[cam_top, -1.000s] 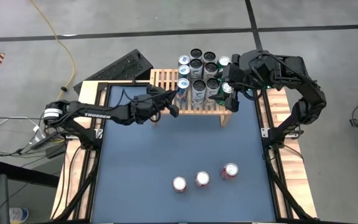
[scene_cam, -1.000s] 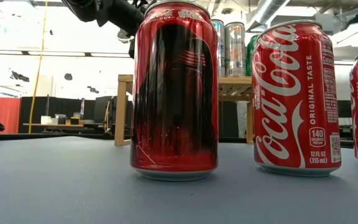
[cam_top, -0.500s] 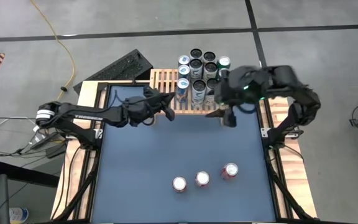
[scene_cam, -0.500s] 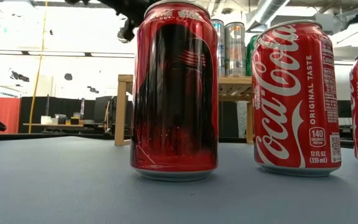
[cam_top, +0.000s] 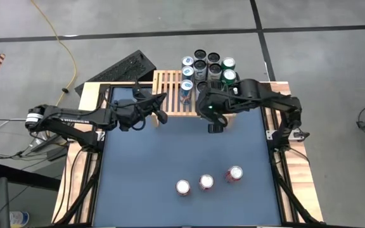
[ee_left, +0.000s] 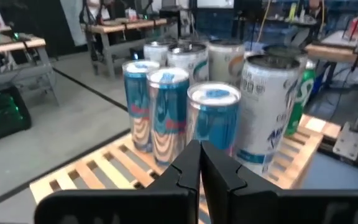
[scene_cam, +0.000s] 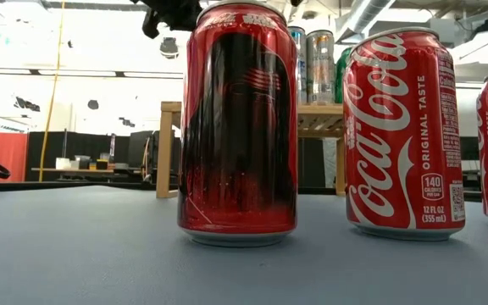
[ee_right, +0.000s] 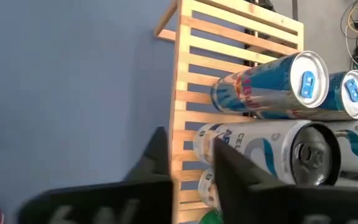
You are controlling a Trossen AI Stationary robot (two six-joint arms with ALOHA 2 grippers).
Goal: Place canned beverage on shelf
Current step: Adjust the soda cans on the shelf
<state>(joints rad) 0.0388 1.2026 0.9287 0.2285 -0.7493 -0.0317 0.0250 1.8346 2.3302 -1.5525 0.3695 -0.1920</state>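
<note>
From above, the shelf sits at the table's far edge, its right half packed with upright cans, its left slats bare. Three red cans wait in a row near the front edge, well apart from it. The right gripper hangs over the mat just in front of the shelf; the left gripper hovers beside the shelf's left front corner.

At table height, the nearest can fills the middle, a second can beside it, both upright and untouched. They look sealed, so I'd guess fairly heavy, stiff-walled, smooth and a bit slippery; a squeeze across the mid-body seems the safest hold.

Past the left arm's fingers, pressed together on nothing, stand slim blue-and-silver cans on the slats.

Past the right arm's fingers, a narrow gap shows with nothing between them; they are nearly closed and empty.
</note>
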